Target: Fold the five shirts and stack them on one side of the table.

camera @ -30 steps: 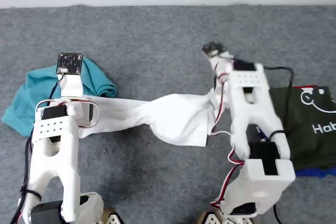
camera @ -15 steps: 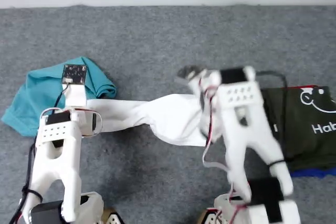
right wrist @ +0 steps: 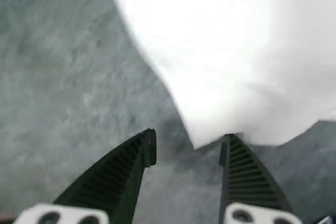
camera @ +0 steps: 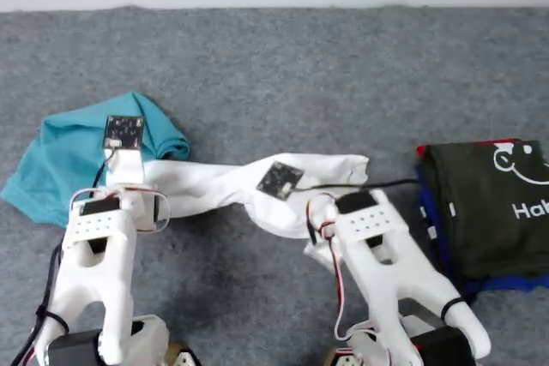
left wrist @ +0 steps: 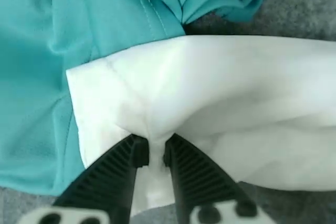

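You have the white shirt (camera: 223, 184) stretched out in a long, rumpled band across the grey table (camera: 283, 66), unfolded. One end of it lies over the edge of the teal shirt (camera: 60, 156), which sits crumpled there. Your left gripper (left wrist: 152, 153) is at that same end, its fingers closed together with a pinch of the white shirt's hem clamped between them.

Near the other end of the white shirt, on its side toward the arm bases, your right gripper (right wrist: 189, 142) hangs with its fingers spread apart. A pointed corner of the white cloth reaches into the gap beside one finger, and the other finger is over bare table; nothing is gripped.

Past the white shirt's other end, apart from it by a strip of table, a folded dark green shirt (camera: 485, 212) lies on top of a blue one (camera: 515, 280), with a red edge (camera: 493, 142) showing at the far side of the stack.
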`<state>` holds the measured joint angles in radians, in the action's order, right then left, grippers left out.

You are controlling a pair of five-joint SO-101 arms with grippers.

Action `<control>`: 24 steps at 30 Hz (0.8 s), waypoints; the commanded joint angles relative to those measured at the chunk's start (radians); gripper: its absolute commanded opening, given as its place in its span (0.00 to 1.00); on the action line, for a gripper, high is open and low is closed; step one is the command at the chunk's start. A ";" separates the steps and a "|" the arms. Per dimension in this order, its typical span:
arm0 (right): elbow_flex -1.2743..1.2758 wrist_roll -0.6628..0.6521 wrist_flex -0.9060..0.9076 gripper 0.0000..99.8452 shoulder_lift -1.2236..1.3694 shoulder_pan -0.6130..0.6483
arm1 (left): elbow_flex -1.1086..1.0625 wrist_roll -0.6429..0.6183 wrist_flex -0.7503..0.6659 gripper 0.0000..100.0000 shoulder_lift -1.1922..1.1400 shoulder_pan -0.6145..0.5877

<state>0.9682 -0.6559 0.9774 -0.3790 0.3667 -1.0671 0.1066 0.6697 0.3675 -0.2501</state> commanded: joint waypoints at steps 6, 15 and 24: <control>0.049 -0.008 -0.211 0.18 -0.024 0.012 | 0.001 -0.006 -0.014 0.02 0.018 0.000; 0.023 -0.015 -0.329 0.08 0.173 0.005 | 0.001 -0.006 -0.012 0.02 0.018 0.000; -0.282 -0.012 -0.001 0.01 0.070 0.007 | 0.001 -0.006 -0.012 0.02 0.018 0.000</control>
<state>0.8178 -0.6667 0.8485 -0.2225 0.3728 -1.0671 0.1066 0.6697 0.3675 -0.2501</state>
